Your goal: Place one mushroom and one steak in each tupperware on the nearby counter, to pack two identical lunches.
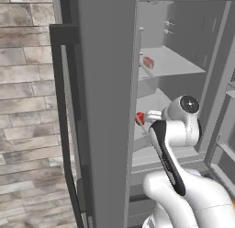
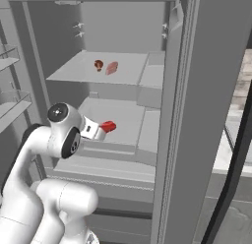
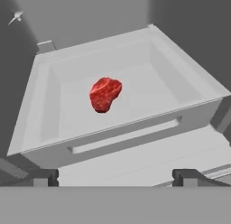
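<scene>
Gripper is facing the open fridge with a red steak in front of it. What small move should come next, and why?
Probably ease the open gripper forward and down over the bright red steak. In the hand view the steak lies alone in the grey fridge drawer, centred ahead of the fingertips and still beyond them, so nothing is held yet.

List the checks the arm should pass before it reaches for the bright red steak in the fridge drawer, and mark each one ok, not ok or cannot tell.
1. Fridge door open: ok.
2. Bright red steak in plain sight in the drawer: ok.
3. Gripper jaws open: ok.
4. Steak centred ahead of the jaws: ok, slightly off.
5. Path over the drawer's front wall free: cannot tell.
6. Pale steak and mushroom waiting on the upper shelf: ok.
</scene>
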